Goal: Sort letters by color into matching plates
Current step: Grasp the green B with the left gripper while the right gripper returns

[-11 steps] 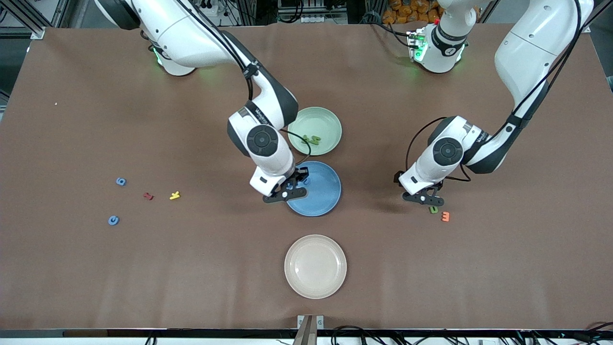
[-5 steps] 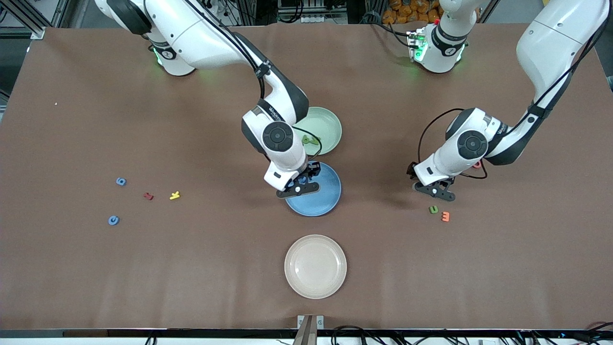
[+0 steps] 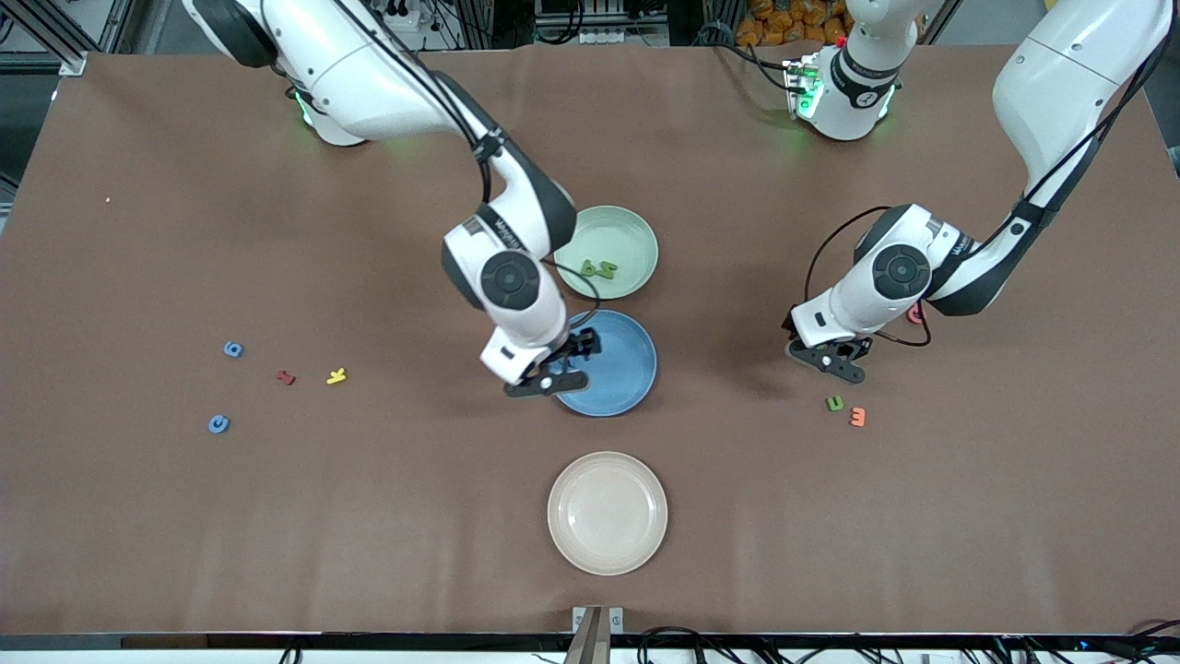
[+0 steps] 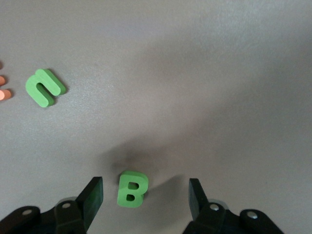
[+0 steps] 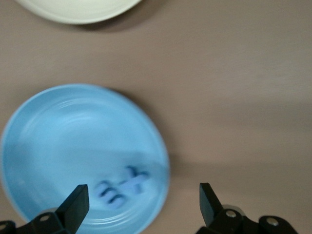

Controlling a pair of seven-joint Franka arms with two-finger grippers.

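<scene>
The blue plate (image 3: 619,369) lies nearer the front camera than the mint green plate (image 3: 619,242), which holds two green letters (image 3: 599,268). My right gripper (image 3: 562,364) hangs open over the blue plate's edge. In the right wrist view two blue letters (image 5: 122,187) lie in the blue plate (image 5: 73,141) between the open fingers. My left gripper (image 4: 146,200) is open low over the table, and a green B (image 4: 132,188) lies between its fingers, untouched. A green U (image 3: 834,403) lies beside an orange letter (image 3: 857,417). Two more blue letters (image 3: 233,349) (image 3: 218,424) lie toward the right arm's end.
A beige-pink plate (image 3: 607,513) sits nearest the front camera. A red letter (image 3: 286,377) and a yellow one (image 3: 336,375) lie near the loose blue letters. Another red letter (image 3: 914,315) peeks out by the left arm's wrist.
My right gripper has opened over the blue plate, and a blue letter now lies in it. My left gripper shifted away from the green U and orange letter, its fingers narrowing slightly.
</scene>
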